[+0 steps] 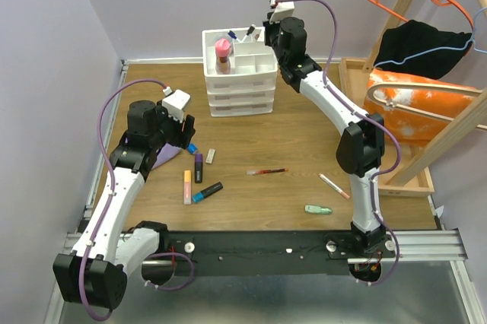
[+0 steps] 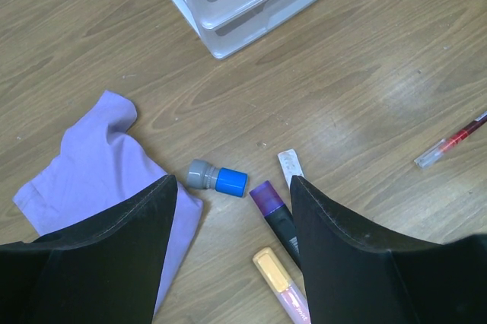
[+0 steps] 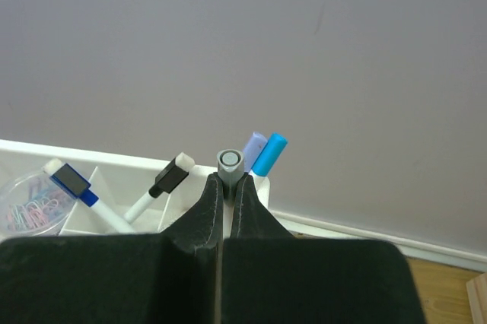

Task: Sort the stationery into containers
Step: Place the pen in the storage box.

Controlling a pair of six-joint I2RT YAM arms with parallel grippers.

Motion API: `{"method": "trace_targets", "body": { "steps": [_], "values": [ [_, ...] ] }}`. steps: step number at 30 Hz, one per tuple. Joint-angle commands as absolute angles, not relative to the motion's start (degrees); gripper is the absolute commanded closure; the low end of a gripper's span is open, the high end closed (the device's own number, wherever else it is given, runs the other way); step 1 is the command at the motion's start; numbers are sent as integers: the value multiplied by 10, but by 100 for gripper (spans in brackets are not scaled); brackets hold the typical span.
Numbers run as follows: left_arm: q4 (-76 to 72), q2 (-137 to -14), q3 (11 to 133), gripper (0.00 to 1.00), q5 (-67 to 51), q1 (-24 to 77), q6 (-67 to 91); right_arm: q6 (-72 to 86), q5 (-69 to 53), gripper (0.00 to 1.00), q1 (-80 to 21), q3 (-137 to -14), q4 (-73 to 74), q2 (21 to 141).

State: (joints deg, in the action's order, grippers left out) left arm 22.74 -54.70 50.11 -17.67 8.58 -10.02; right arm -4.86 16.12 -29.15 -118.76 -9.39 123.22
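Observation:
The white organiser [image 1: 240,73] with three drawers stands at the back of the table. My right gripper [image 1: 266,31] hovers over its back right compartment, shut on a grey pen [image 3: 230,164] held upright between the jaws [image 3: 229,183]. A blue pen [image 3: 268,154] and a lilac one [image 3: 253,147] stand just behind it; two white markers [image 3: 161,183] lean in the compartments to the left. My left gripper [image 2: 233,181] hangs open high above a blue-and-grey stub [image 2: 218,178], a purple-capped black marker [image 2: 275,214] and an orange-capped pink marker [image 2: 280,282].
A purple cloth [image 2: 91,164] lies under my left finger. Loose on the table lie a small white piece [image 2: 290,163], a red pen [image 1: 267,172], a black-and-blue marker [image 1: 207,192], a white pen [image 1: 334,185] and a green highlighter [image 1: 318,209]. A wooden frame with hangers [image 1: 411,103] stands at the right.

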Motion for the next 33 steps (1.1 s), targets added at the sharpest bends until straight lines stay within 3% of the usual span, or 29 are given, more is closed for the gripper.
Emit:
{"method": "trace_targets", "body": {
  "steps": [1, 3, 5, 6, 9, 17, 22, 28, 33],
  "values": [
    [214, -546, 492, 30, -192, 81, -93, -29, 159, 99, -293, -1179, -79, 1241],
    [213, -544, 490, 30, -192, 80, -91, -21, 159, 98, -294, -1178, -72, 1238],
    [213, -542, 488, 30, -192, 81, -91, -5, 160, 86, -293, -1173, -58, 1231],
    [212, -541, 487, 30, -192, 81, -91, -3, 158, 73, -293, -1172, -53, 1220],
    [208, -539, 485, 30, -192, 80, -91, 18, 154, 64, -293, -1163, -36, 1199],
    [197, -524, 495, 30, -219, 80, -77, 53, 106, 64, -303, -1085, 34, 1042],
    [221, -516, 505, 30, -385, 88, -112, 54, 77, 63, -313, -927, 87, 917],
    [275, -544, 515, 33, -400, 229, -214, 4, -25, 62, -314, -718, 169, 750],
    [304, -580, 523, 33, -379, 275, -228, -78, -56, 64, -313, -622, 276, 660]
  ]
}}
